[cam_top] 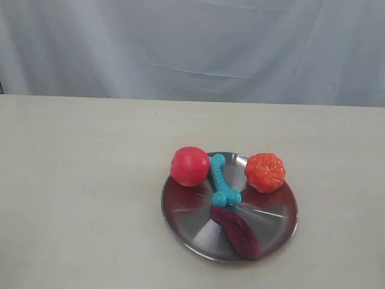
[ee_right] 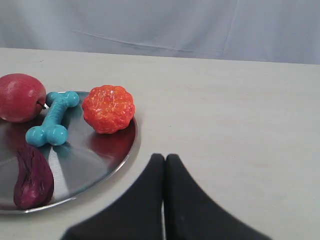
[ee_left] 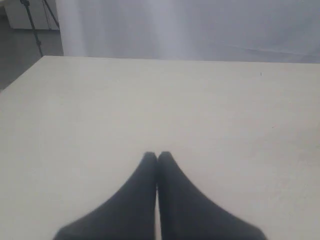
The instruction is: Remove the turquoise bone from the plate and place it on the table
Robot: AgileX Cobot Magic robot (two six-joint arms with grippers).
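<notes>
The turquoise bone [cam_top: 221,180] lay on the plate [cam_top: 192,232], one end against the red apple [cam_top: 189,165], the other just beside the dark purple toy [cam_top: 236,232], with the orange knobbly ball [cam_top: 264,171] near. The right gripper [ee_right: 164,159] and the left gripper [ee_left: 157,156] were closed tip to tip, both empty. Fingers coming down in that crowd would likely knock a neighbour or skid the shiny plate. The table [cam_top: 78,198] offered wide bare room left of the plate, with its back edge well apart.
</notes>
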